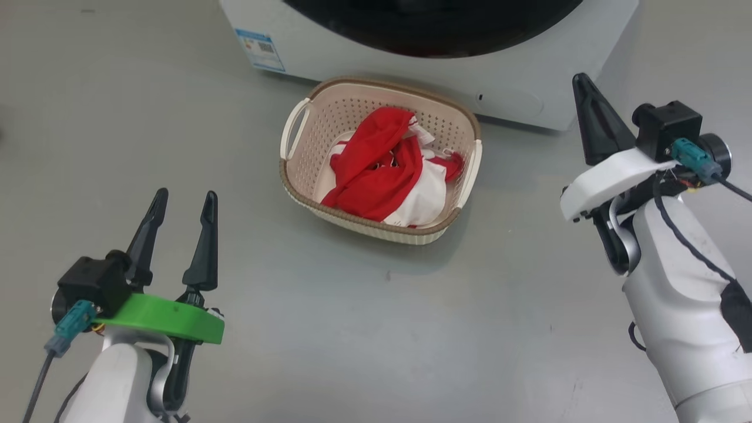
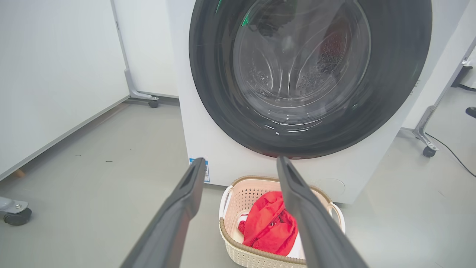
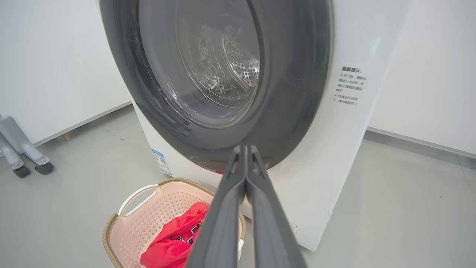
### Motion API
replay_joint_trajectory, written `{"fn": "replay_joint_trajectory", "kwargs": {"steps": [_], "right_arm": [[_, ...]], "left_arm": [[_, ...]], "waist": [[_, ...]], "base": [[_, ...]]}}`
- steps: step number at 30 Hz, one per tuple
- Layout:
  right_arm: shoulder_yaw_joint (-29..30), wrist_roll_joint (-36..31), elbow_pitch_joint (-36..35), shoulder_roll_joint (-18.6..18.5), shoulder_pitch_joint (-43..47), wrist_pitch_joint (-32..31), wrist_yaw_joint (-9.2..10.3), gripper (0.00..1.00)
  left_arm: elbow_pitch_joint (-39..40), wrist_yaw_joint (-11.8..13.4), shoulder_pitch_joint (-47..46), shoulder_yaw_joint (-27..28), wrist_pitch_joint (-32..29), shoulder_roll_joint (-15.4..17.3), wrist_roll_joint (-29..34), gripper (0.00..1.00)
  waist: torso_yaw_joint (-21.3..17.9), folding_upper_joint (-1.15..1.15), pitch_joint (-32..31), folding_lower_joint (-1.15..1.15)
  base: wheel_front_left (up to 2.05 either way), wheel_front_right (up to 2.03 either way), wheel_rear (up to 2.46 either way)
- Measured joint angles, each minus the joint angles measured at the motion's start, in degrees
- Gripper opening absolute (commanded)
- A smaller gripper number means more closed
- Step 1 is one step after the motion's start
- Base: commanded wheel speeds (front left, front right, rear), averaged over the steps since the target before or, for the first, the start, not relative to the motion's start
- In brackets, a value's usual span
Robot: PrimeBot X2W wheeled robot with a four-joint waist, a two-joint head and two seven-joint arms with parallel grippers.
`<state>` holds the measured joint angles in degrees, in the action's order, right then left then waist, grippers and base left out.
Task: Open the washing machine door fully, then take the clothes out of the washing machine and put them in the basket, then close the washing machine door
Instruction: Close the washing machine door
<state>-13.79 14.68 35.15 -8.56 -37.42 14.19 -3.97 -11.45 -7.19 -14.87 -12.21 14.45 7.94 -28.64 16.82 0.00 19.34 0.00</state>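
Wheeled white panels [image 2: 55,74]: left of the left gripper [image 1: 185,192], well apart.
Blue label sticker [image 1: 261,50]: low on the washing machine [image 1: 529,88], ahead of the left gripper.
Washing machine door [image 2: 215,93]: flat against the machine's front, ahead of both grippers, above their tips.
Basket [image 1: 376,84]: on the floor just before the machine, ahead and right of the left gripper, left of the right gripper [image 1: 583,82].
Clothes [image 1: 382,170]: red-and-white heap inside the basket, apart from both grippers.
Left gripper: fingers spread wide, empty.
Right gripper: fingers pressed together, holding nothing.
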Motion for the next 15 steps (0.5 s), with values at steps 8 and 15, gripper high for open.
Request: {"fn": "replay_joint_trajectory", "kwargs": {"steps": [8,15], "right_arm": [[2.24,1.55,-4.08,1.46,7.43,0.01,0.60,0.00],[5.02,3.60,-8.31,2.53,14.80,0.02,1.77,0.00]], "left_arm": [[-0.49,0.00,3.67,1.65,0.00,0.14,1.21,1.00],[-0.45,0.00,6.55,3.05,0.00,0.04,2.24,1.00]], "waist": [[-3.97,0.00,-5.62,0.00],[-7.54,0.00,-9.52,0.00]], "base": [[0.00,0.00,0.00],[0.00,0.00,0.00]]}}
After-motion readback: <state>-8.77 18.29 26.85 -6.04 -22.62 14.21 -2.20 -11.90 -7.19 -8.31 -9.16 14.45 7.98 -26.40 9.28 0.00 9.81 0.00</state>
